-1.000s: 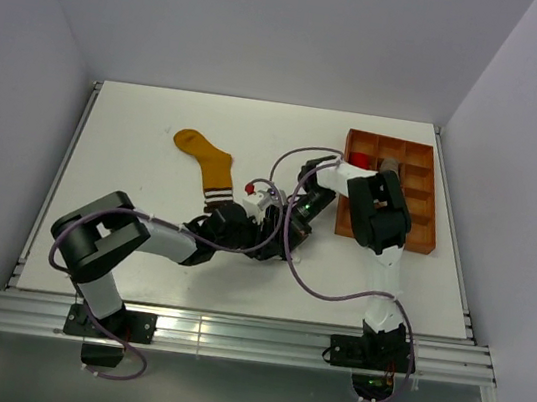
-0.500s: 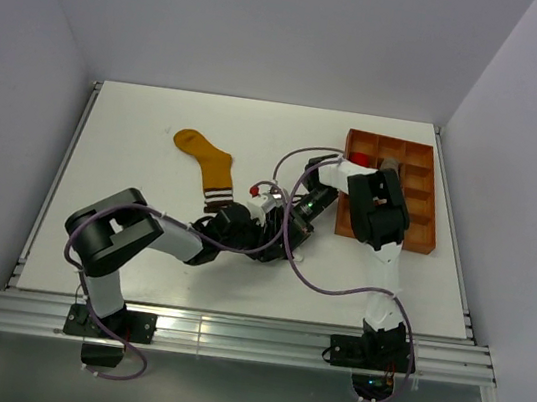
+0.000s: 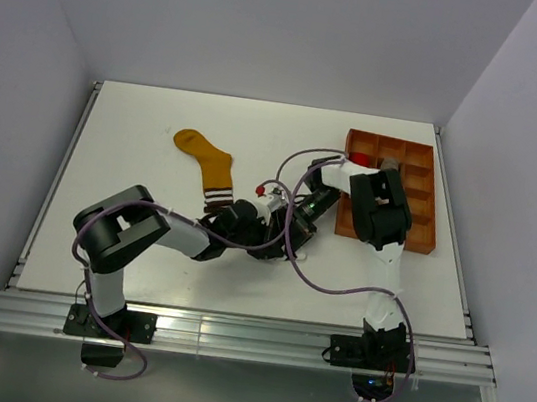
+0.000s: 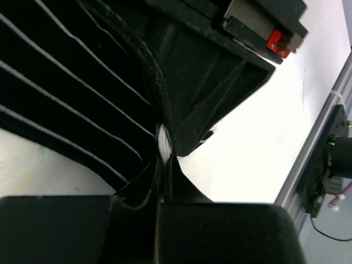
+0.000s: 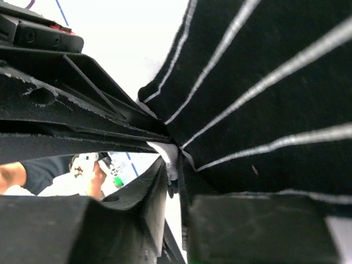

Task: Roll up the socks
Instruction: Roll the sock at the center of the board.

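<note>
The mustard-orange sock (image 3: 209, 162) with its striped cuff lies flat left of the table's middle, and neither gripper touches it. The black-and-white striped sock (image 4: 66, 82) is held between both grippers at mid-table and is mostly hidden under them in the top view. My left gripper (image 3: 263, 223) is shut on an edge of it (image 4: 165, 157). My right gripper (image 3: 299, 214) is shut on the same edge, at the white part (image 5: 175, 162), with the striped fabric (image 5: 264, 93) spreading to its right. The two grippers' tips almost meet.
An orange compartment tray (image 3: 420, 199) stands at the right, holding a red bundle (image 3: 358, 160) and a grey bundle (image 3: 391, 165) in its far cells. The right arm's cable (image 3: 312, 278) loops over the table in front of the grippers.
The left arm's elbow has swung to the right and its gripper has edged closer to the right gripper. The left gripper has now shut on the striped sock, which the right one still holds. The mustard sock has not moved.
</note>
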Controlling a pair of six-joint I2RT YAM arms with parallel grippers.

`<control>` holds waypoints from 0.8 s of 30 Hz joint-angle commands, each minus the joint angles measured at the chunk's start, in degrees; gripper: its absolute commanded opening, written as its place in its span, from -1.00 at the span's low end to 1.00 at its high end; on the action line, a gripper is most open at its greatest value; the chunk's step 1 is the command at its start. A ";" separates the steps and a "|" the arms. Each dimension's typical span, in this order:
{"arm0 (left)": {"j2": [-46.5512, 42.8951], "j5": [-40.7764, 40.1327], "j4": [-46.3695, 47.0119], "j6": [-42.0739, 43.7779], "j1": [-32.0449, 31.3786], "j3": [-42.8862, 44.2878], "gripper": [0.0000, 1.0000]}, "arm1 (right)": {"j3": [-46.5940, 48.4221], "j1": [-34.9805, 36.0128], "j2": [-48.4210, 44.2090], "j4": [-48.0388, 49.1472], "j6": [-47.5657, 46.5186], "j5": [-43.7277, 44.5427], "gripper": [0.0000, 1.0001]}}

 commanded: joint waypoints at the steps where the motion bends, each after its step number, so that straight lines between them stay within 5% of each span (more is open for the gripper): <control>1: 2.84 3.81 -5.59 -1.50 0.14 2.71 -0.99 | -1.74 -0.56 -4.43 5.18 2.95 1.25 -0.57; 8: 4.25 10.92 -8.23 -6.86 3.82 2.71 -0.99 | -8.59 -1.70 -14.35 15.46 5.16 5.64 0.00; 16: 5.39 20.43 -17.86 -13.28 10.86 5.16 -0.99 | -15.88 -5.65 -26.04 23.90 6.30 8.80 0.02; 24: 11.98 31.76 -24.66 -23.47 14.11 9.56 -0.99 | -34.84 -1.36 -49.83 46.72 2.62 20.66 0.05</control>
